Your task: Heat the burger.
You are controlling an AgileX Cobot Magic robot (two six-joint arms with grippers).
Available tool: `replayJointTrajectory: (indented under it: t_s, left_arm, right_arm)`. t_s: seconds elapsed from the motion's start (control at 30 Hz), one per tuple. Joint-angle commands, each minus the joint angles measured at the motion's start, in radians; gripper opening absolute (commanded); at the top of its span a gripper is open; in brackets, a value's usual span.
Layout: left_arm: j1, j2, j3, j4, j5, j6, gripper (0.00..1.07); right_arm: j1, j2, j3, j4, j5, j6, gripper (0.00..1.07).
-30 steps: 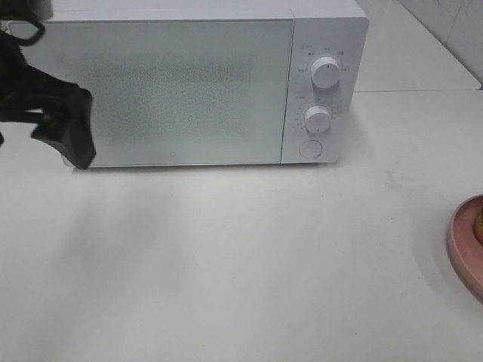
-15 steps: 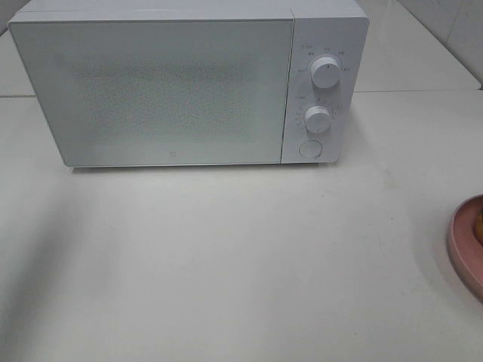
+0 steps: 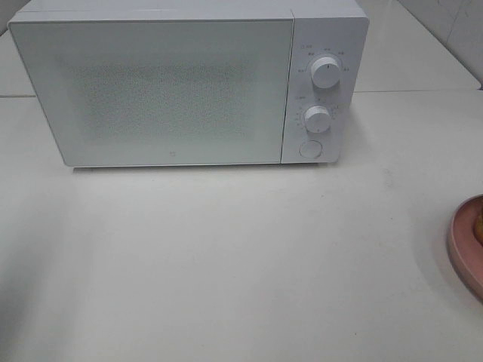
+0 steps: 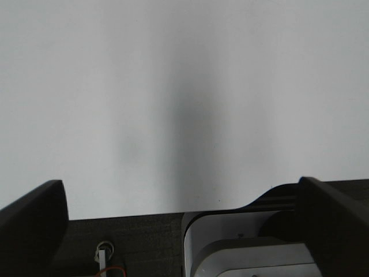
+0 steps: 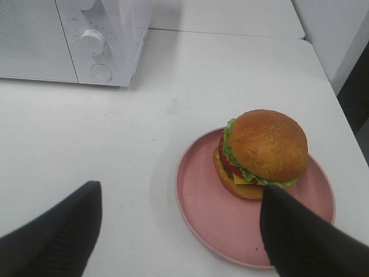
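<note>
Right gripper [image 5: 179, 231] has its jaws spread, nothing between them, hovering over the near side of the pink plate [image 5: 202, 213]; its fingers [image 5: 57, 231] are matte black and blunt. Left gripper [image 4: 173, 225] is spread wide and empty too, over bare white counter [image 4: 173, 86], nothing of the task near it. The burger [image 5: 262, 153] sits upright on the plate, off-centre toward the plate's far side, near the counter's right edge and well apart from the microwave [image 3: 189, 83] at the back. Burger looks light and squashy: glossy domed bun, frilly lettuce, tomato, cheese corner, loosely stacked, so likely to shear or shed layers if pinched hard. Best hold is probably across the bun's sides at mid-height, gentle squeeze, or else carry it by the plate's rim. Plate is smooth, shallow, round, probably slippery. Microwave is a white box, door shut, flat speckled front, two round knobs [image 3: 324, 72] and a button on the right panel.
</note>
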Motion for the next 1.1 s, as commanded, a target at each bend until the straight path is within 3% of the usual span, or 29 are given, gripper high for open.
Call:
replayJointTrajectory:
  t_s: [0.03, 0.2, 0.4, 0.57, 0.8, 1.1]
  left_arm:
    - [0.002, -0.069, 0.049, -0.002, -0.025, 0.005, 1.0]
    - [0.002, -0.266, 0.172, -0.002, -0.015, 0.005, 1.0]
    - [0.002, -0.393, 0.176, 0.002, -0.012, 0.005, 1.0]
    - [0.002, -0.639, 0.176, -0.009, -0.013, 0.003, 1.0]
    - [0.002, -0.814, 0.176, -0.011, -0.014, 0.003, 1.0]
    - [0.122, -0.923, 0.176, -0.012, -0.015, 0.003, 1.0]
  right_arm:
    - [-0.007, -0.027, 0.006, -0.005, -0.004, 0.003, 0.75]
    - [-0.007, -0.027, 0.006, -0.005, -0.004, 0.003, 0.75]
    - [-0.007, -0.027, 0.006, -0.005, -0.004, 0.003, 0.75]
    - [-0.007, -0.027, 0.006, -0.005, -0.004, 0.003, 0.75]
    - [-0.007, -0.027, 0.006, -0.005, -0.004, 0.003, 0.75]
    - [-0.007, -0.027, 0.006, -0.005, -0.004, 0.003, 0.75]
